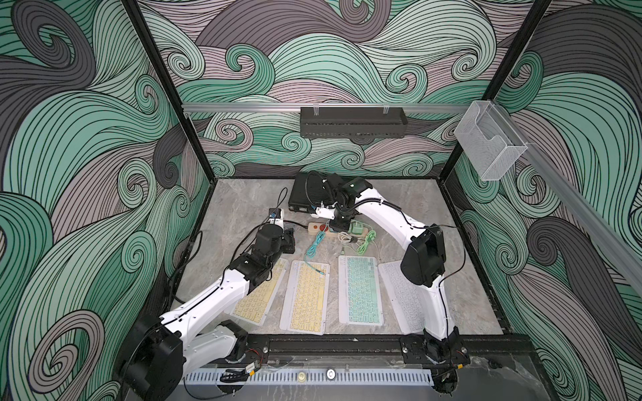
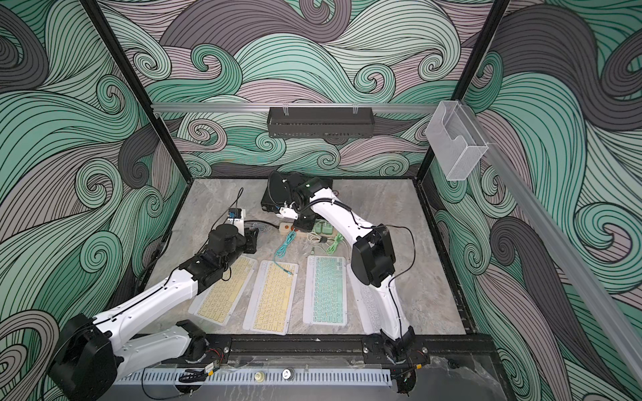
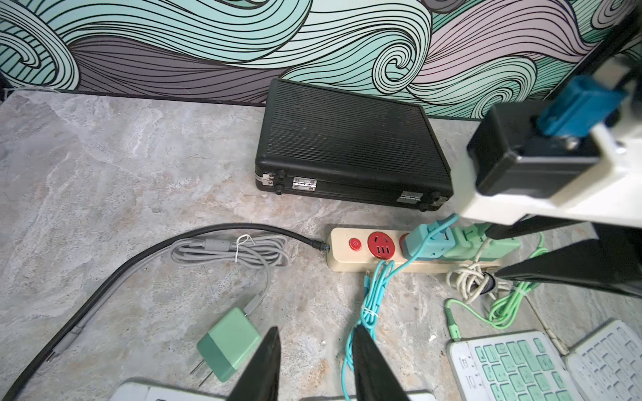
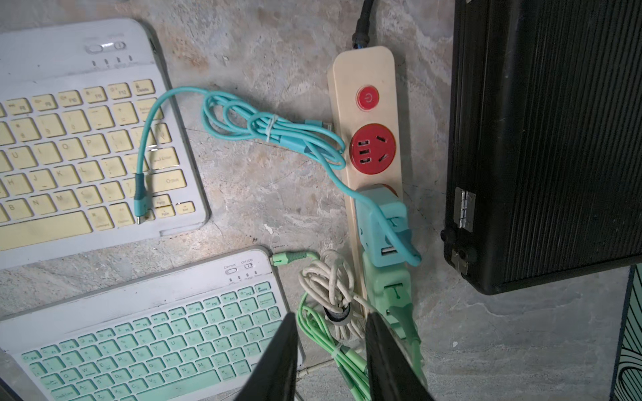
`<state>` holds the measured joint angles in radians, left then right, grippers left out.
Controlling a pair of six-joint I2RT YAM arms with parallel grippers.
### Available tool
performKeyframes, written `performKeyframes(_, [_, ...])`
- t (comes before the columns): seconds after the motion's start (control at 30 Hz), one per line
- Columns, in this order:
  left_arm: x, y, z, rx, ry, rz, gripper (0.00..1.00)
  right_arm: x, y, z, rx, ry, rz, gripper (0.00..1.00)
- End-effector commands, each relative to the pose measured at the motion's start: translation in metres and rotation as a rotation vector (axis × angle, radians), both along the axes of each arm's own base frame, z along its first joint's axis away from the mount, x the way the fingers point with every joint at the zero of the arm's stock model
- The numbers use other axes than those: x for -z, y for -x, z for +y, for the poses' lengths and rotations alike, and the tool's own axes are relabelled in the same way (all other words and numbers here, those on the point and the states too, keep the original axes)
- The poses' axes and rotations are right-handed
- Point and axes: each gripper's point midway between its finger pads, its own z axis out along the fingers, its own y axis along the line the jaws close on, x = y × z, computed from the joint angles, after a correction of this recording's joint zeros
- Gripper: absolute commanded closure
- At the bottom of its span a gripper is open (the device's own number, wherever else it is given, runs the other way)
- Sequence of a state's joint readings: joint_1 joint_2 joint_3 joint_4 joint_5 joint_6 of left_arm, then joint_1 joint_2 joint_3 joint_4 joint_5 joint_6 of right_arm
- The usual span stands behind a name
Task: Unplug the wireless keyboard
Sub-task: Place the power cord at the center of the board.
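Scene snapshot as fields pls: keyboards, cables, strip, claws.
yellow keyboard: teal cable end loose on its keys
green keyboard: green cable tip beside corner, connection unclear
power strip: teal adapter, green adapter plugged in
spare charger: on table, prongs bare
left claw: open, empty
right claw: open, above strip end

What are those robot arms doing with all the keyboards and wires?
Two robot arms are unplugging keyboards. The left gripper is open near a green charger lying loose on the table. The right gripper, also open, hovers by the plugged-in chargers on the power strip. The teal cable has one end lying loose on a yellow keyboard.
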<state>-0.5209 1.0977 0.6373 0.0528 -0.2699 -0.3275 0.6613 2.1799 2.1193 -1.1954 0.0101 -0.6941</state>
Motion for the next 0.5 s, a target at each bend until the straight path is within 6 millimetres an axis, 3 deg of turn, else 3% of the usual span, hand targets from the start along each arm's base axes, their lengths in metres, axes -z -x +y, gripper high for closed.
performKeyframes(0.0, [-0.003, -0.007, 0.006, -0.05, 0.008, -0.003, 0.63, 0.009, -0.007, -0.008, 0.002, 0.024, 0.027, 0.65])
performKeyframes(0.47, [0.005, -0.012, 0.007, -0.058, -0.005, 0.032, 0.65, 0.041, -0.039, 0.008, 0.025, -0.037, 0.071, 0.57])
